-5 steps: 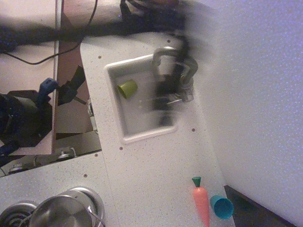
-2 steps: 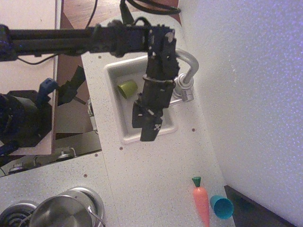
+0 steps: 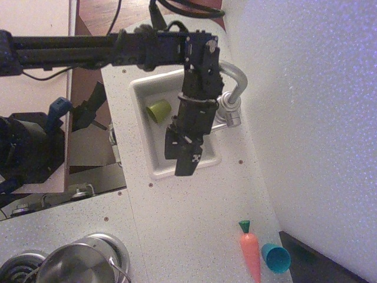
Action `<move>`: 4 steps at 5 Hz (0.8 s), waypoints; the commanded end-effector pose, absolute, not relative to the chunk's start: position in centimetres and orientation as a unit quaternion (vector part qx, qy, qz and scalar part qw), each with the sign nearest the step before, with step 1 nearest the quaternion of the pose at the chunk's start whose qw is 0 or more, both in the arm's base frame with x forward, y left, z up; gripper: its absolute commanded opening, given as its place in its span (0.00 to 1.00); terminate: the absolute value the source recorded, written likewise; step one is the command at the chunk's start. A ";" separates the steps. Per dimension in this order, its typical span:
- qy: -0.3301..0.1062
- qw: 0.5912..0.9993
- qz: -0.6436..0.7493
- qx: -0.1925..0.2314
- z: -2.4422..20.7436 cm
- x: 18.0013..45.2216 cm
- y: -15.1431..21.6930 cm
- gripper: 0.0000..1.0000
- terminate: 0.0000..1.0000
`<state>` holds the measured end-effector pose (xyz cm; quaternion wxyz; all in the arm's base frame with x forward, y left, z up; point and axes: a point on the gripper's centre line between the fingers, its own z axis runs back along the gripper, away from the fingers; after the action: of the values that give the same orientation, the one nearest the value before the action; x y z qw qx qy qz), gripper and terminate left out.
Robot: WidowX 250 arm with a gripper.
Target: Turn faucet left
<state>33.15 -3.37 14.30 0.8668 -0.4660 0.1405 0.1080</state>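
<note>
The silver gooseneck faucet [image 3: 236,79] stands at the right rim of the white sink [image 3: 154,158]. Its ribbed base [image 3: 230,109] and thin lever [image 3: 220,125] show, and the arch curves left toward the basin. My black arm reaches in from the left, and its wrist covers the spout end. The gripper [image 3: 186,158] hangs over the basin, just left of the faucet base and lever. Its fingers look like one dark block, so I cannot tell whether they are apart. I see nothing held in them.
A green cup [image 3: 159,109] lies in the sink, left of the gripper. An orange carrot [image 3: 250,251] and a teal cup [image 3: 275,257] lie on the counter at lower right. A steel pot [image 3: 76,266] sits at lower left. A pale wall runs along the right.
A second ago the arm was a blur in motion over the faucet. It now holds still and sharp over the sink, almost unmoved since the later earlier frame.
</note>
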 end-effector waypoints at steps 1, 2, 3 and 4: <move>0.091 0.879 0.164 -0.439 16.3 34.8 -0.1 1.00 0.00; 0.079 0.884 0.218 -0.406 16.4 35.8 1.3 1.00 0.00; 0.051 0.878 0.250 -0.406 16.3 37.0 3.4 1.00 0.00; 0.089 0.879 0.248 -0.399 14.5 36.7 2.3 1.00 0.00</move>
<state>36.45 1.62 12.34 0.8736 -0.3910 0.1323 0.2579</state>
